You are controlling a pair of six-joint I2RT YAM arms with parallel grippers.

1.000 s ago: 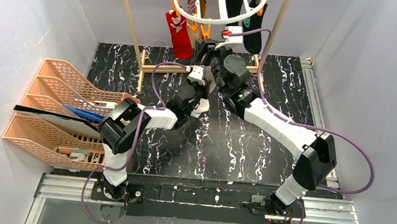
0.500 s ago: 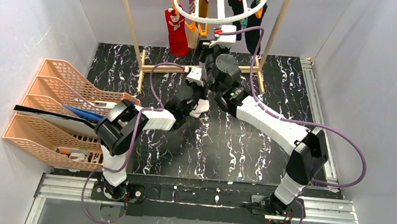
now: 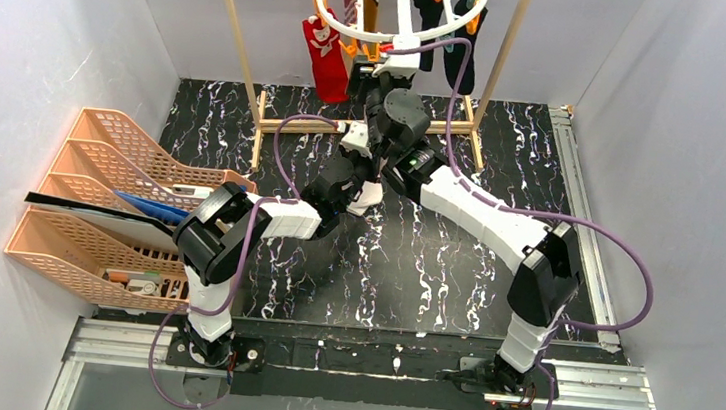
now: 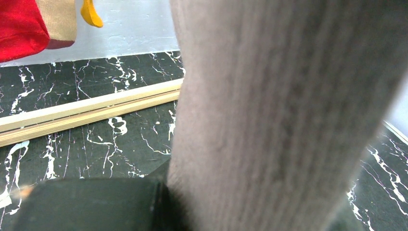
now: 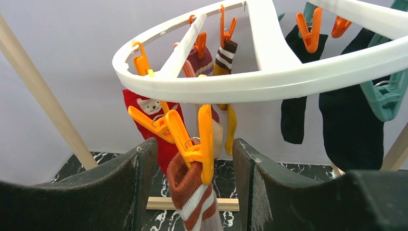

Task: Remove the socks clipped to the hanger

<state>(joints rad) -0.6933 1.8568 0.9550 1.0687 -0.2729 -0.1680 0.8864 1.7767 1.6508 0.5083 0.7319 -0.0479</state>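
The hanger (image 3: pixel 334 29) is a white ring (image 5: pixel 269 79) hung with orange and teal clothespins and several socks. A rust-and-white striped sock (image 5: pixel 195 197) with a grey body hangs from an orange clothespin (image 5: pixel 204 139). My right gripper (image 5: pixel 193 144) is open, one finger on each side of that clothespin and the sock's cuff, touching neither. Lower down, my left gripper (image 3: pixel 368 160) is shut on the grey body of the same sock (image 4: pixel 279 120), which fills the left wrist view. A red bear sock (image 5: pixel 144 108), a mustard sock (image 5: pixel 231 127) and black socks (image 5: pixel 346 130) hang behind.
Slanted wooden rack poles (image 3: pixel 239 42) and a wooden base bar (image 3: pixel 296 123) stand around the hanger at the back of the black marbled table (image 3: pixel 434 262). Orange stacked trays (image 3: pixel 108 201) sit against the left wall. Grey walls close in on both sides.
My right arm has reached slightly farther back, bringing its open fingers under the ring around the orange clothespin. The left arm has held still on the sock.
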